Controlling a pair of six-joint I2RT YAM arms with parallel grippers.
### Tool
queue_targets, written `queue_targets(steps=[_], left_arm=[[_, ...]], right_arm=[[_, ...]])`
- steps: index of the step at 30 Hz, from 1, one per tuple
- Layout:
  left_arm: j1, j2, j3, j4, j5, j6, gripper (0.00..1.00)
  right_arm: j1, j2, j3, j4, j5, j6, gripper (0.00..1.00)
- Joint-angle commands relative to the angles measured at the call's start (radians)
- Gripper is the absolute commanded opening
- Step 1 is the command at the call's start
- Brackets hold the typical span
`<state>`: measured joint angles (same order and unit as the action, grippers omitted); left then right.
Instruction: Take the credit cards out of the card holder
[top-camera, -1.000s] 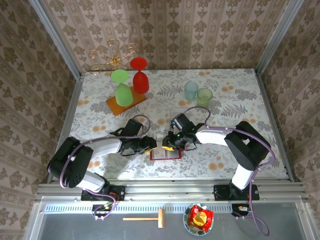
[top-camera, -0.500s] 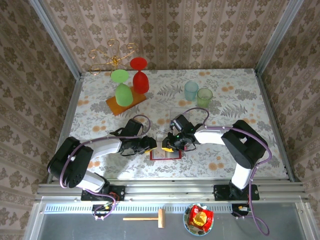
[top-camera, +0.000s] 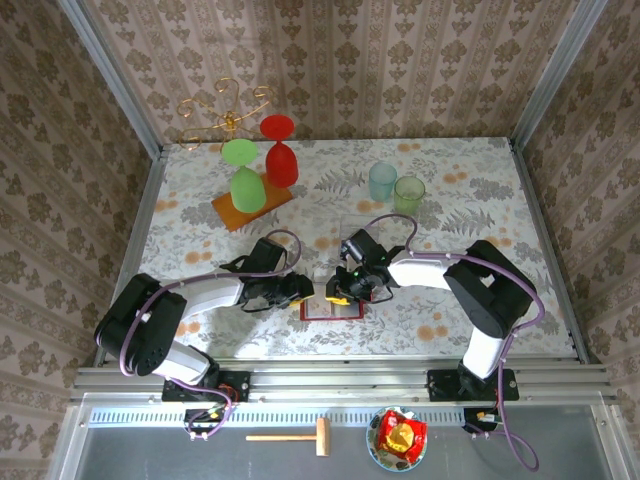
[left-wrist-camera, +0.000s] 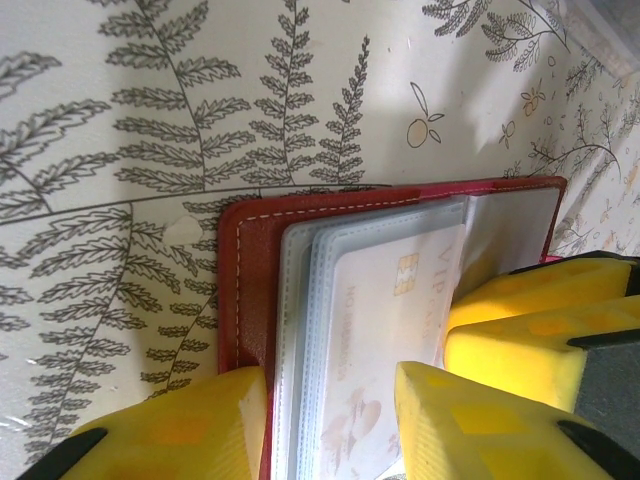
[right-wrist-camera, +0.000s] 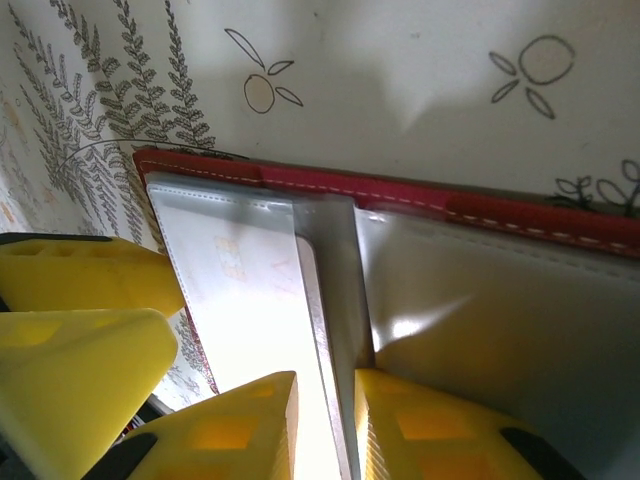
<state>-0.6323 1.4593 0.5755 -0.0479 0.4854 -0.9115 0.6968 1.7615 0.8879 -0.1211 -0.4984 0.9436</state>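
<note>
Nudges right gripper (top-camera: 337, 292) toward 9 o'clock, nearly closed on a clear leaf (right-wrist-camera: 335, 300) of the card holder (left-wrist-camera: 240, 260); keeps left gripper (left-wrist-camera: 325, 375) spread astride its cover; leaves pale card (left-wrist-camera: 385, 300) pocketed.

In the left wrist view, a pale card (left-wrist-camera: 385, 340) tucked in the red card holder (left-wrist-camera: 245, 300) bears the letters "VIP", turned sideways. A line of small print runs beside them, possibly a number, too blurred to read.
</note>
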Motion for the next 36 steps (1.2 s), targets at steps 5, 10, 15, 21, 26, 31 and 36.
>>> queue_targets(steps=[5,10,15,21,26,31,36], left_arm=[[0.01,-0.063,0.034,-0.072,-0.011,0.031,0.35],[0.008,-0.055,0.037,-0.056,0.011,0.025,0.24],[0.002,-0.03,0.034,-0.033,0.032,0.023,0.18],[0.002,-0.004,0.019,-0.013,0.036,0.021,0.17],[0.002,0.003,0.012,-0.012,0.028,0.023,0.17],[0.002,0.008,0.006,-0.011,0.025,0.023,0.17],[0.002,0.009,0.005,-0.012,0.025,0.024,0.17]], right_arm=[[0.006,-0.06,0.019,-0.052,0.032,-0.012,0.22],[0.006,-0.049,0.007,-0.01,0.002,0.005,0.21],[0.006,-0.024,-0.012,0.049,-0.025,0.033,0.21],[0.006,-0.005,-0.019,0.064,-0.034,0.036,0.21],[0.006,0.01,-0.022,0.067,-0.038,0.037,0.2],[0.005,0.027,-0.024,0.067,-0.04,0.034,0.21],[0.006,0.03,-0.022,0.054,-0.027,0.032,0.21]])
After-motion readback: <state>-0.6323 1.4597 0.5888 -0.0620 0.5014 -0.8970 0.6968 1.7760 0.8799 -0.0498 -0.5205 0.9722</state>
